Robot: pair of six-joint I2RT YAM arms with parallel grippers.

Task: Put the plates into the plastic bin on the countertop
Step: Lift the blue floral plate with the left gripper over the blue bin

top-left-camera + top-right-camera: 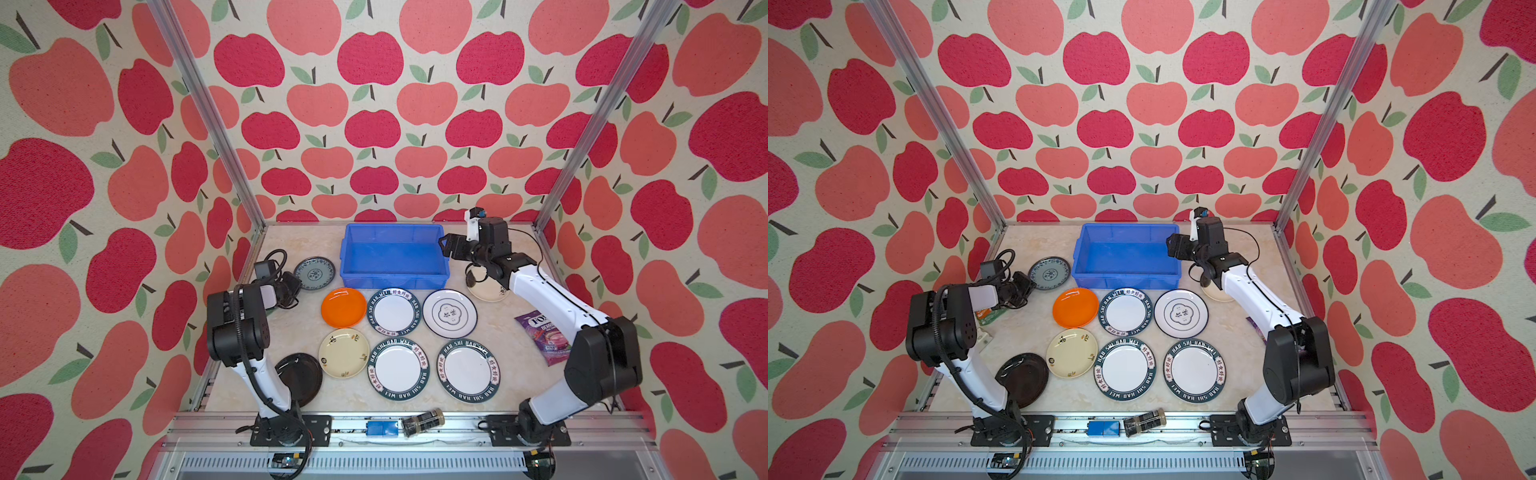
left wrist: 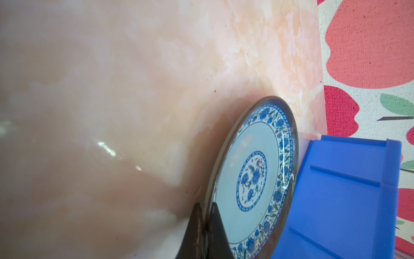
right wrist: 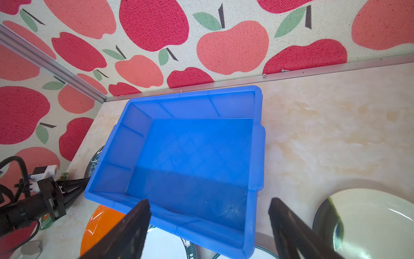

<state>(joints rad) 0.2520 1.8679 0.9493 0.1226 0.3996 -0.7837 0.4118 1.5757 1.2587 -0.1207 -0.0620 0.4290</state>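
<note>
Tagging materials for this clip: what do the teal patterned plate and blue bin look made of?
The teal patterned plate looks glazed ceramic or melamine, unclear which: glossy, with sharp light streaks on its rim. The blue bin looks moulded plastic: semi-matte, slightly translucent rim, ribbed walls, scratched floor.

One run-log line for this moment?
left hand: shut on teal plate rim | right hand: open near plastic bin | bin: empty

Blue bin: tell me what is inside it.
Nothing: the blue bin shows only its bare floor. In the right wrist view, one finger of the right gripper covers part of its near rim.
</note>
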